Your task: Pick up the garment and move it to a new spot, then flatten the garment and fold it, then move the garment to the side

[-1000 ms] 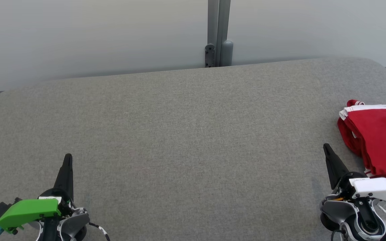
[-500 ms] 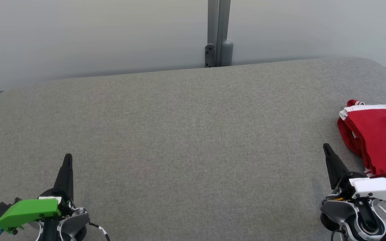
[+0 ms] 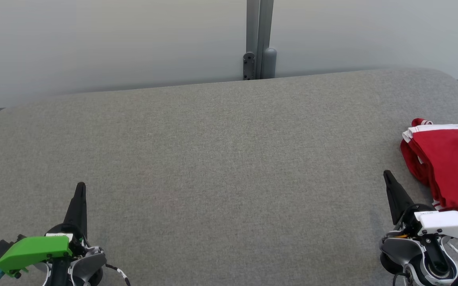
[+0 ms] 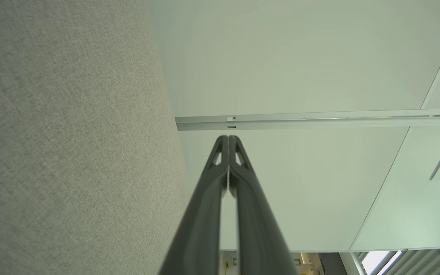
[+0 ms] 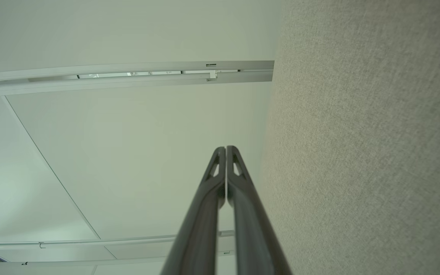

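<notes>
**1. Left gripper** (image 3: pixel 80 186), two long dark fingers under a green housing. It is placed at the near left. The fingers are pressed together and nothing is held.

**2. Grey woven-fabric table** (image 3: pixel 213 151) with rounded corners. It is bare across its middle.

**3. Grey metal post** (image 3: pixel 259 35). It is set at the far centre, behind the table, between pale wall panels.

**4. Right gripper** (image 3: pixel 389 176), two long dark fingers under a white housing. It is placed at the near right. The fingers are pressed together and nothing is pinched. The tips are near the garment's left hem but apart from it.

**5. Red cloth garment with white striped trim** (image 3: pixel 447 163). It is laid in loose layers at the table's right side and is partly cut off by the head view's edge.

**Hazards, as judged:**
- The stack could be nudged and its layers disturbed if the right gripper is swept rightward with its fingers closed.
- Only the top layer may be caught by such narrow tips, so the bundle could be unrolled or dropped in transit.
- How near the garment lies to the table's right edge cannot be told, so a careless push could send it over.
- The left gripper is well apart from the garment, so a long reach across would be required for any two-handed flattening.
</notes>
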